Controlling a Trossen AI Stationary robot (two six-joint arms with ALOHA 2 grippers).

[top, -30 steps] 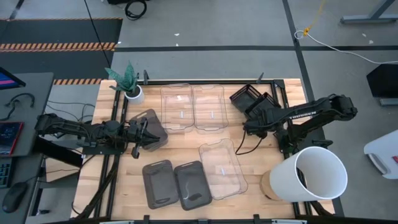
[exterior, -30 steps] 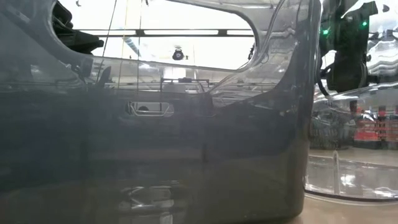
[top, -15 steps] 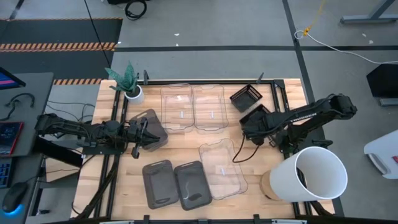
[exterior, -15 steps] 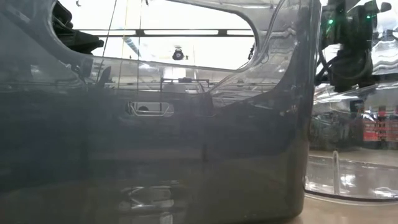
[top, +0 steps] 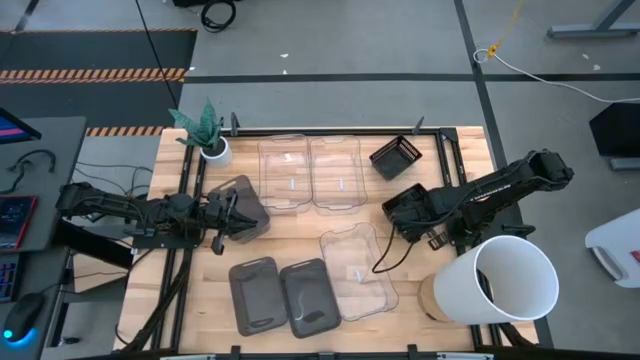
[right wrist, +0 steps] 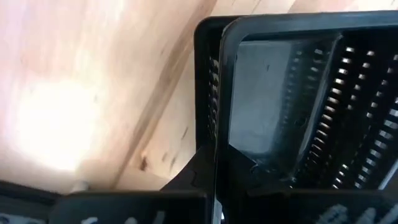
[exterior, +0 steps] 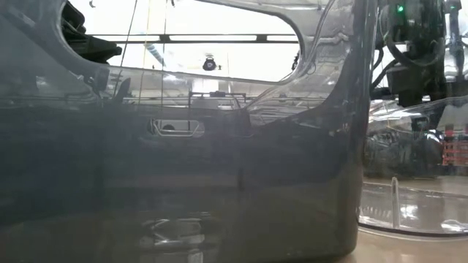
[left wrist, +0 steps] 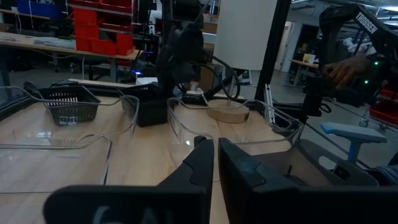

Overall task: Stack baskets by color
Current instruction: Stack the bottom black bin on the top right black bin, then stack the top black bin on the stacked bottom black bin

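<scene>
My right gripper (top: 408, 212) (right wrist: 214, 158) hangs over the table's right middle, shut on a small black slatted basket (top: 402, 203). A second black slatted basket (top: 395, 156) sits on the table at the far right. Two clear baskets (top: 310, 172) lie side by side at the far edge, and a third clear basket (top: 358, 270) lies near the front. Beside it two dark grey baskets (top: 282, 296) lie flat. A third dark grey basket (top: 250, 203) lies tilted at my left gripper (top: 236, 215) (left wrist: 216, 146), which stands shut and level. My right gripper pinches one side wall (right wrist: 215, 93) of the black slatted basket, near a corner, with one finger (right wrist: 249, 177) inside and one outside. The fingers point down from above. The basket rests below them, on the wood. Whether my left gripper touches the tilted grey basket, I cannot tell.
A big white lamp stands upright at the near right corner. A small white plant pot (top: 213, 150) stands at the far left. In the low view a dark grey basket (exterior: 183, 161) fills most of the picture.
My right gripper has carried the black slatted basket away from the other black one, toward the table's near edge and a little to the left, turning at the wrist as it went. The other black basket has stayed in place.
</scene>
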